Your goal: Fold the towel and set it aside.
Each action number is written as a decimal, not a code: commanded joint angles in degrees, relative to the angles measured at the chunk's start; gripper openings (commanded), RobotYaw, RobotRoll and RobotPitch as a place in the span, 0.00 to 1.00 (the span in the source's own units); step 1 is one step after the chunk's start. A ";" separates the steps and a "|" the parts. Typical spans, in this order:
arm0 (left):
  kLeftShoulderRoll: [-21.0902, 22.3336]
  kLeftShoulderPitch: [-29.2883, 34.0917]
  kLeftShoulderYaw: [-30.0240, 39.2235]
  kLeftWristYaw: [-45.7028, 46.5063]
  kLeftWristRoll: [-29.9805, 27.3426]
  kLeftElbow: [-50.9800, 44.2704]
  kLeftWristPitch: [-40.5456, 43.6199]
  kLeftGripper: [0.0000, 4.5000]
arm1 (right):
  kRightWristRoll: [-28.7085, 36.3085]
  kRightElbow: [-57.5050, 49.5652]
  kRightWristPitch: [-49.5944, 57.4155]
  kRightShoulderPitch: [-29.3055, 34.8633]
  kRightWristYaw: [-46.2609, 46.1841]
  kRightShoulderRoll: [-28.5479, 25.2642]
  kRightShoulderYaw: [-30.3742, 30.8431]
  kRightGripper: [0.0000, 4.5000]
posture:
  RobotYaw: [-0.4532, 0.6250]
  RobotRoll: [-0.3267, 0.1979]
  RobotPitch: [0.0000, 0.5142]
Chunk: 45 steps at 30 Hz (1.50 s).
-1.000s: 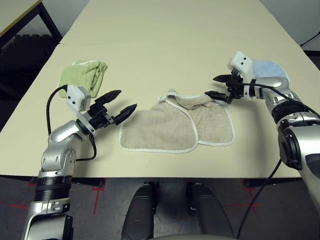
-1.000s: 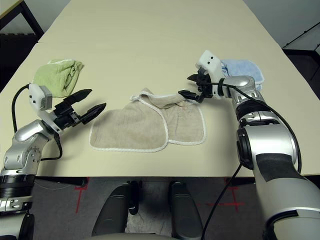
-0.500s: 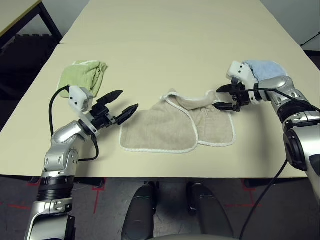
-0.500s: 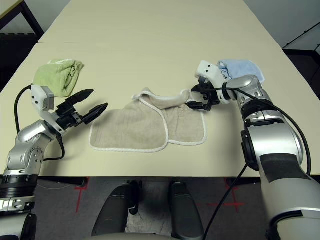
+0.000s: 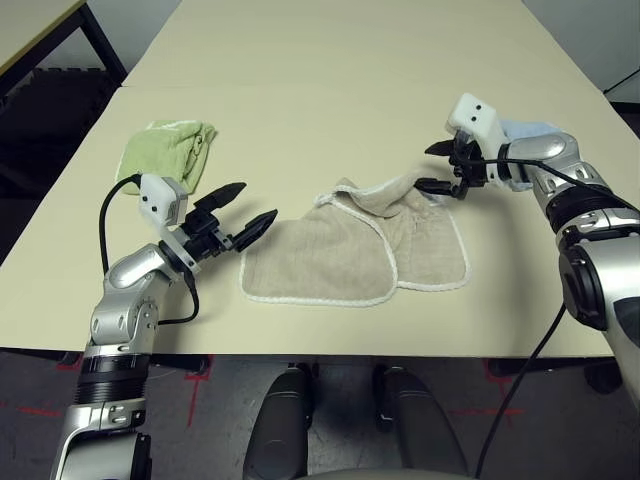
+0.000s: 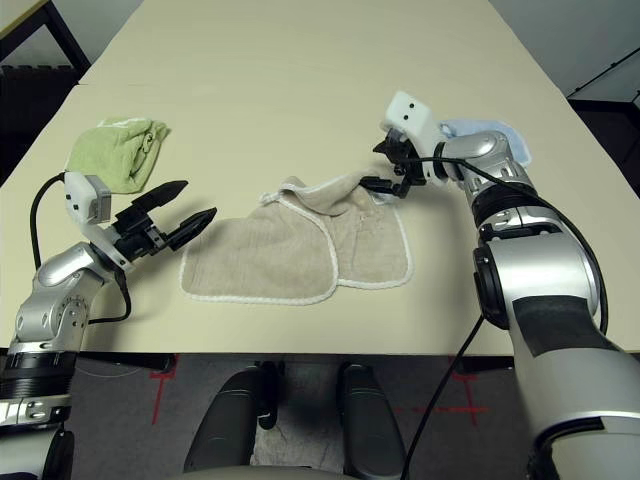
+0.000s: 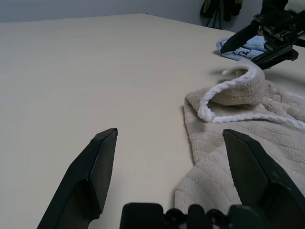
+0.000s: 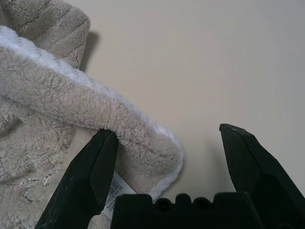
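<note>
Towel at the near middle of the table, a gripper on either side.

The towel (image 5: 355,250) lies on the table (image 5: 320,90) near its front edge, one half folded over the other, with a rolled-up corner at its back. The left gripper (image 5: 245,207) hovers just left of the towel, apart from it. The right gripper (image 5: 438,167) sits at the towel's back right corner. A second towel (image 5: 168,150) lies behind the left gripper; a third towel (image 6: 480,130) lies behind the right arm.
</note>
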 commanded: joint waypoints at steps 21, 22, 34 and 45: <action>0.39 2.92 -0.40 0.43 0.29 -3.32 0.80 1.00 | -5.49 0.70 3.98 2.77 0.79 4.78 6.11 0.70 | 0.51 0.62 0.39; 0.42 2.99 -0.37 0.46 0.28 -3.42 0.85 1.00 | -5.10 0.59 4.09 2.76 1.51 4.63 5.85 0.62 | 0.51 0.62 0.39; -0.49 0.96 -1.48 0.21 0.94 -1.11 -0.20 1.00 | 3.69 -5.17 2.46 4.66 23.50 -3.30 0.78 0.01 | 0.47 0.62 0.37; -1.96 -0.57 -2.50 0.08 1.67 0.77 -1.40 1.00 | 11.71 -12.73 -9.26 10.53 31.08 -4.47 -0.39 0.01 | 0.46 0.62 0.35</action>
